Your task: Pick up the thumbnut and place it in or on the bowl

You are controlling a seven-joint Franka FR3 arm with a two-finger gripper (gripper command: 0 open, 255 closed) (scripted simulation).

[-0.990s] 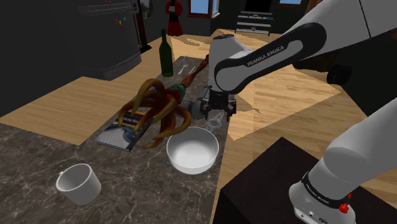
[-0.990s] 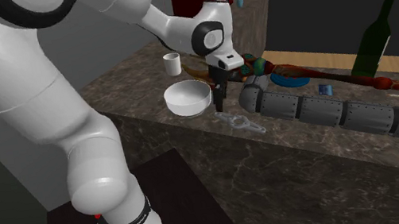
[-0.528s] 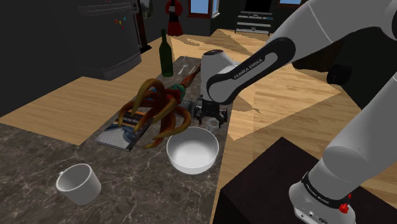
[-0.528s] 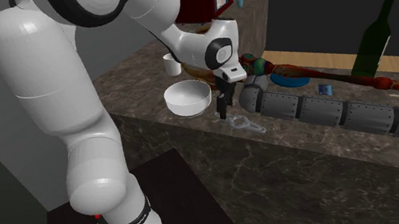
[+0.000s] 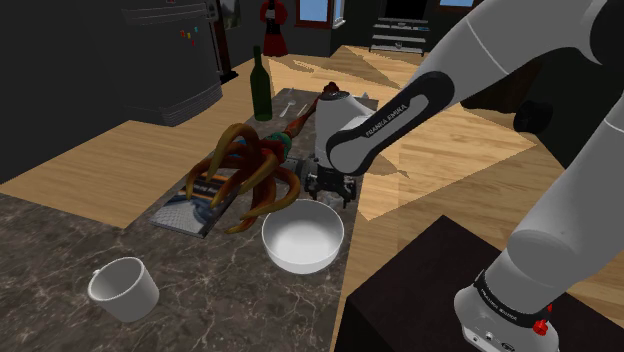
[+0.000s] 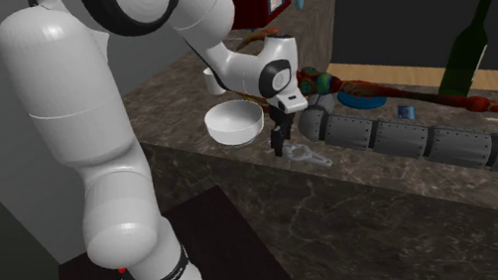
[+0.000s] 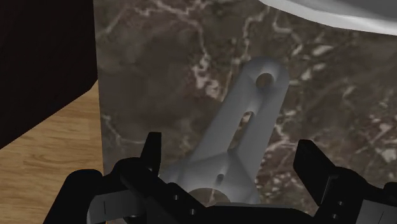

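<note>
On the shoulder view's left a white cup [image 5: 122, 288] stands on the dark marble counter [image 5: 60, 230]. Right of it lies a tangle of brown and orange loops [image 5: 245, 170], with a green bottle [image 5: 260, 85] upright farther back. Next comes the white bowl [image 5: 302, 236], near the counter's edge. The gripper [image 5: 330, 192] hangs low just behind the bowl, and the dark stand [image 5: 430, 290] fills the lower right.

In the second exterior view the gripper points down just to the right of the bowl. The grey thumbnut [image 6: 309, 156] lies flat on the counter under it, near the bowl but apart from it. A grey jointed tube [image 6: 417, 137] stretches away to the right.

In the wrist view the black fingers [image 7: 153, 153] stand apart. The thumbnut lies between them, and neither seems to touch it. The bowl's rim shows beyond the nut's far end.
</note>
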